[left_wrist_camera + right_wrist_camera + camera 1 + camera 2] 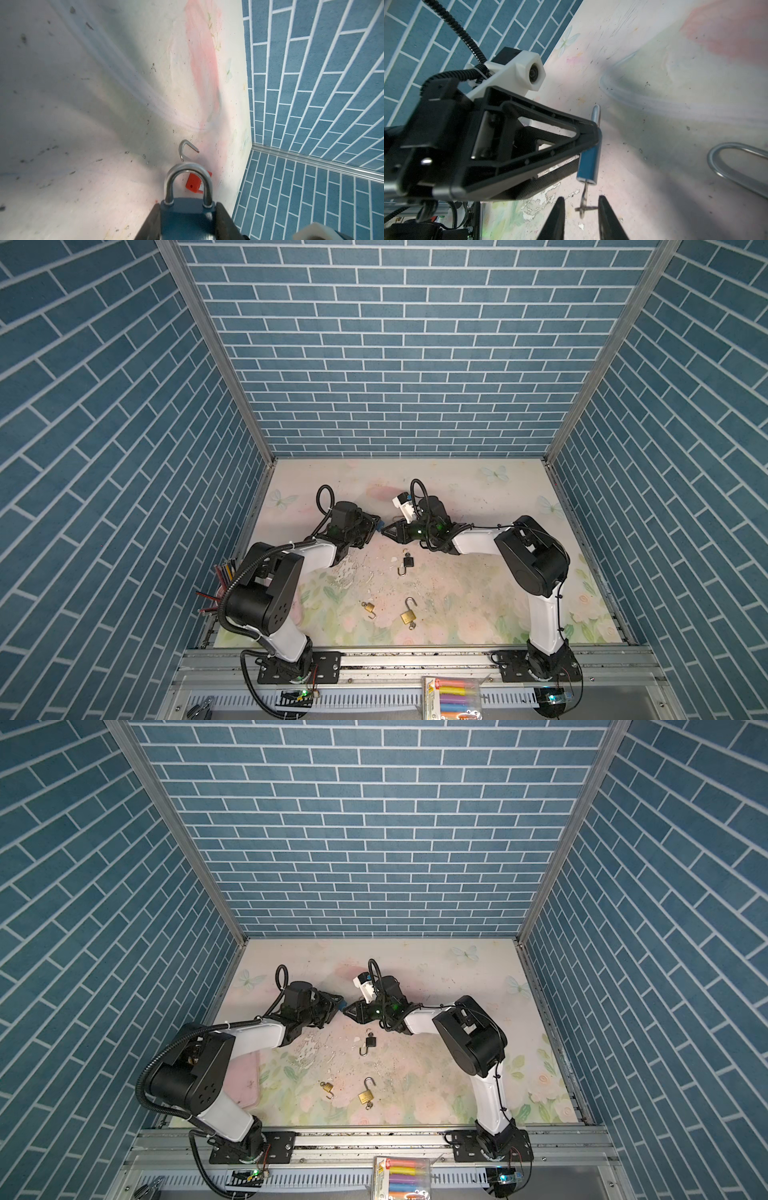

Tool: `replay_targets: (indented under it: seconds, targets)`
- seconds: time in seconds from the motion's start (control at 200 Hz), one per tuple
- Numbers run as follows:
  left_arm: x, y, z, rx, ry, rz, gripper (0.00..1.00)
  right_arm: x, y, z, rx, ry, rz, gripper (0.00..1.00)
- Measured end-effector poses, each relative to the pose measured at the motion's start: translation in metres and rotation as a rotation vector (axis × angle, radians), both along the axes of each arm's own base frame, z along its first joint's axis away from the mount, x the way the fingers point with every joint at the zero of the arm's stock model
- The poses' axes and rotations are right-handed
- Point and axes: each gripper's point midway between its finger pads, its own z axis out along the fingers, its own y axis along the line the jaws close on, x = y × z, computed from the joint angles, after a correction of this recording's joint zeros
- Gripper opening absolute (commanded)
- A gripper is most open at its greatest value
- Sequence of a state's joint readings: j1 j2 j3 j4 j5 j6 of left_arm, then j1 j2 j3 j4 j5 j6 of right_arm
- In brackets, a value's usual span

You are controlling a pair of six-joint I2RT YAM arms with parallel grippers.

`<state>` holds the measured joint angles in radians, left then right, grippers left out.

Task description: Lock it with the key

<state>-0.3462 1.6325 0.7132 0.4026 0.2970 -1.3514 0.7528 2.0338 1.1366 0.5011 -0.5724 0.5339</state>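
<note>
My left gripper (pixel 376 526) (pixel 188 207) is shut on a blue padlock (pixel 187 216) (pixel 379 525) and holds it above the mat near the middle of the table. The padlock's silver shackle (pixel 168 182) sits down in the body. In the right wrist view a small key (pixel 584 197) sticks out of the underside of the blue padlock (pixel 588 162). My right gripper (pixel 580 207) (pixel 385 532) faces the left one, open, with its jaws on either side of the key's head. The key's ring reaches toward one finger (pixel 604 212).
A red padlock (pixel 193 184) with an open shackle lies on the mat beyond the blue one. A black padlock (pixel 408 562) and two brass padlocks (pixel 368 607) (pixel 408 616) lie open nearer the front. Pencils (pixel 220 576) stand at the left edge, and a crayon box (pixel 451 697) lies at the front.
</note>
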Motion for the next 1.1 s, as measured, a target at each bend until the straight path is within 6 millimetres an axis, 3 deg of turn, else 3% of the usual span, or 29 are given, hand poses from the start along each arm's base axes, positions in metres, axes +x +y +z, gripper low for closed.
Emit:
replay_targets:
  seconds: [0.7, 1.1]
  targets:
    - [-0.004, 0.005, -0.008, 0.009, 0.018, 0.009, 0.0, 0.006, 0.009, -0.005, -0.004, 0.005, 0.003, 0.17]
    - [-0.003, 0.01, -0.01, 0.024, 0.026, 0.028, 0.0, 0.006, 0.011, -0.009, -0.016, 0.014, 0.004, 0.04]
